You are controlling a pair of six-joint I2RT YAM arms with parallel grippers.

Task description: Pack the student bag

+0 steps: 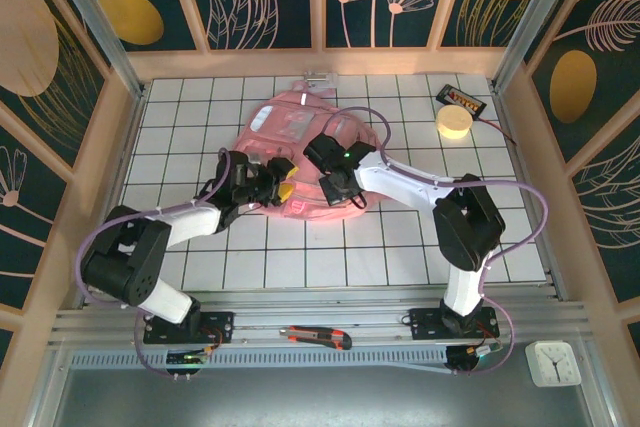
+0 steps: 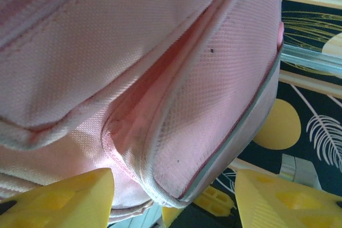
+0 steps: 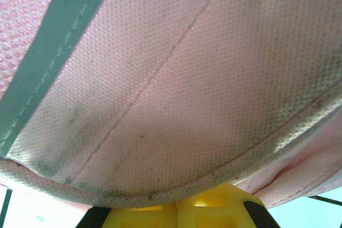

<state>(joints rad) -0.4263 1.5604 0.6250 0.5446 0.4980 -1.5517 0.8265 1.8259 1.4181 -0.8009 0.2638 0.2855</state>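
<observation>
**Bag with both arms at its near edge, nothing packed in yet**

Student bag [image 1: 300, 127]: pink backpack lying flat mid-table on the white grid, well back from the arm bases. Both arms reach in to its near edge, side by side.

Left gripper [image 1: 283, 190]: jaws stand apart, roughly half spread. In the wrist view, a piped, grey-trimmed corner of the bag hangs between the yellow fingers [image 2: 69, 198] and neither pad visibly presses it. Holding nothing. Judgement: placed to take that flap or pocket lip.

Right gripper [image 3: 181, 209]: jaws closed together, tucked under a curved piped hem, pink weave draped over them. Cannot tell whether a fold is pinched or the fabric only rests on top. Judgement: it props or lifts the edge so the other arm can get at the opening.

Elsewhere: yellow tape roll [image 1: 454, 122] and a small black device [image 1: 465, 102] sit far right, well apart from the bag; a box cutter [image 1: 315, 337] lies on the near rail.
</observation>
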